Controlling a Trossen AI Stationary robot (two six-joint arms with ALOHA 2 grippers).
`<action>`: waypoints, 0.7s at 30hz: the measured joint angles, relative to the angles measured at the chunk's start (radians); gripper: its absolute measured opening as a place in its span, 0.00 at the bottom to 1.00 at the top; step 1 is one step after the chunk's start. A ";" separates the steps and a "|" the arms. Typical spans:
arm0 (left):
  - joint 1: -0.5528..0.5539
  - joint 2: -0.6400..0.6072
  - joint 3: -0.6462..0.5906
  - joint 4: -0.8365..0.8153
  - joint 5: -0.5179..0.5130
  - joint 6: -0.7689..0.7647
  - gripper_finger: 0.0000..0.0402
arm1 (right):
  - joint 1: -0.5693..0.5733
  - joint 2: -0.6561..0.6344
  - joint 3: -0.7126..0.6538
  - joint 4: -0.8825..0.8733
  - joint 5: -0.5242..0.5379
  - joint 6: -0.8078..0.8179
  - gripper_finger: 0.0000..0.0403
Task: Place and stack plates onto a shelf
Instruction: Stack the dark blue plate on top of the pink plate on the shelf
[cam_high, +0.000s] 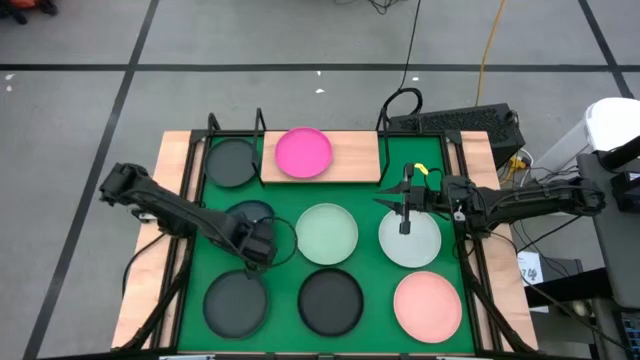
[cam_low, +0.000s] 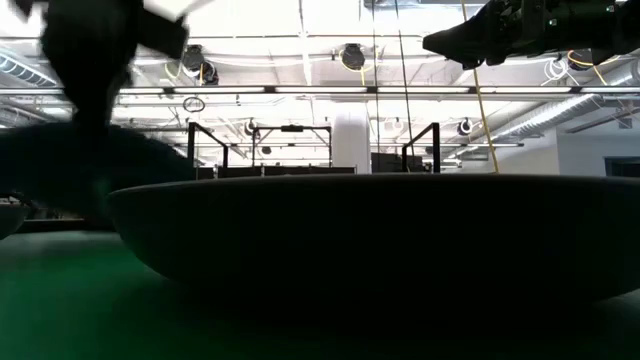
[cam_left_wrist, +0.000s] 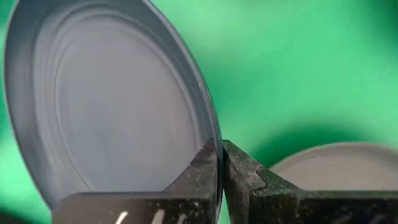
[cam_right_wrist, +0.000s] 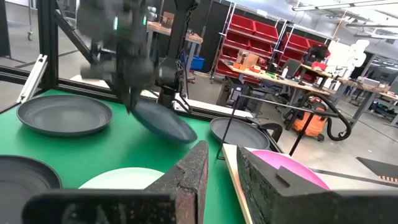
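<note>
1. Lying over the table top is a green mat (cam_high: 370, 205) with bare wooden table edges (cam_high: 150, 240) on both sides; a black wire frame rises at the far end around the shelf (cam_high: 350, 160), a light-wood board set across the mat's far edge.
2. On the shelf rests the magenta plate (cam_high: 303, 153); just beside the board, on the mat's far left corner, lies a dark plate (cam_high: 231, 162).
3. The left gripper (cam_high: 258, 243) hangs over the mat's left middle, its fingers (cam_left_wrist: 202, 171) pinched on the rim of a dark grey plate (cam_left_wrist: 106, 99); the plate is lifted and tilted, clear of the mat in the right wrist view.
4. The right gripper (cam_high: 405, 207) hovers above the right-hand pale green plate (cam_high: 412, 242); its fingers (cam_right_wrist: 186, 171) stand a narrow gap apart and hold nothing.
5. A second pale green plate (cam_high: 326, 232) lies at the mat's centre; along the near edge sit two dark plates (cam_high: 235, 302) (cam_high: 331, 300) and the light pink plate (cam_high: 428, 305), all flat and apart from one another.
6. The floor around is grey with dark lines; a yellow cable (cam_high: 487, 55) and a black cable run toward a black box (cam_high: 470, 125) behind the table.
7. In the low view a dark plate (cam_low: 380, 235) fills the foreground; beyond it are ceiling lights and pipes; the right wrist view shows red shelving (cam_right_wrist: 255, 40) and workbenches in the room.
</note>
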 joint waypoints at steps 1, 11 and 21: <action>-0.003 -0.015 0.030 -0.002 -0.024 0.022 0.02 | 0.000 0.000 0.000 0.000 0.000 0.000 0.17; 0.052 -0.050 0.286 0.024 -0.454 0.544 0.02 | 0.000 0.000 0.000 0.000 0.002 -0.002 0.17; 0.385 -0.019 0.281 0.257 -0.392 1.074 0.02 | 0.000 0.000 0.000 0.008 0.002 0.001 0.17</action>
